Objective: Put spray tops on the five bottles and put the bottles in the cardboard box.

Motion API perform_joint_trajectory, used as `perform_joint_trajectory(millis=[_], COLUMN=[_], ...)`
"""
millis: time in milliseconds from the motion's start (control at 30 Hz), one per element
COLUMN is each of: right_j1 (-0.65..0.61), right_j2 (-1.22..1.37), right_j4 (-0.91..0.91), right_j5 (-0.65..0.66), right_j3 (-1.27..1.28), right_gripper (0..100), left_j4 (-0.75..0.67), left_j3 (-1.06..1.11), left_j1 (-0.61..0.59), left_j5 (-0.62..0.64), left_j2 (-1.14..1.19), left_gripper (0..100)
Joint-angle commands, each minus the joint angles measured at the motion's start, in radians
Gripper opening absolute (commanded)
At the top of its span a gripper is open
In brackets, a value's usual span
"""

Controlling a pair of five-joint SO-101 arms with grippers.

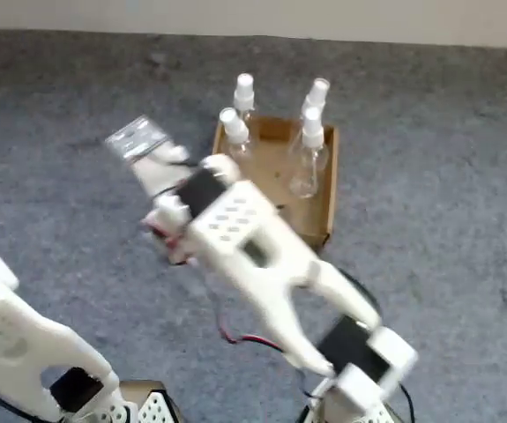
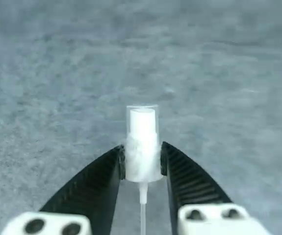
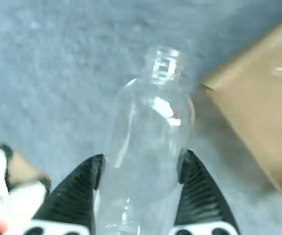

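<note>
Black ribbed fingers of the left claw are clamped on the collar of a white spray top. Its nozzle, covered by a clear cap, is pointed away from the claw, and its thin dip tube is seen running back between the fingers. Grey, carpet-like bench is seen beyond it. In the high view the left arm is placed at the near left corner.

The right claw is closed round the body of a clear bottle, which is gripped from both sides. Its open threaded neck carries no top and is pointed away from the claw. Just beside the bottle, a corner of the cardboard box is seen. In the high view the right arm is stretched from the near edge across the bench, with its wrist just beside the box's left wall.

Four bottles fitted with white spray tops are stood upright towards the far end of the box: the near-left bottle, the near-right bottle, the far-left bottle and the far-right bottle. Whether the far pair is inside the far wall or just behind it cannot be told.

A silvery camera board on the right arm's wrist is seen left of the box.
</note>
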Motion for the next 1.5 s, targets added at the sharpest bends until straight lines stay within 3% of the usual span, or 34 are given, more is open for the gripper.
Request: perform_joint_trajectory(millis=[0,200,333,567,867,967,1367,1467], right_j1=[0.16,0.685,0.983,1.259,1.297,1.297,1.299,1.294], right_j2=[-0.274,-0.532,-0.61,-0.519,-0.278,-0.268,-0.268,-0.266], right_j4=[0.087,0.053,-0.189,-0.622,-0.799,-0.806,-0.792,-0.768], right_j5=[0.121,0.388,0.522,0.617,0.612,0.612,0.595,0.568], right_j3=[-0.027,0.34,0.634,1.046,1.072,1.072,1.072,1.043], right_gripper=[0.2,0.2,0.2,0.2,0.3,0.6,0.8,5.6], left_j4=[0.161,0.19,0.146,-0.109,-0.324,-0.361,-0.479,-0.488], left_j3=[0.044,0.278,0.472,0.707,0.898,0.954,0.963,0.96], left_j1=[0.159,0.39,0.572,0.743,0.803,0.802,0.776,0.748], left_j5=[0.028,0.121,0.235,0.413,0.463,0.463,0.468,0.465], left_j2=[-0.219,-0.483,-0.621,-0.65,-0.648,-0.648,-0.636,-0.565], left_gripper=[4,4,4,4,9,14,14,14])
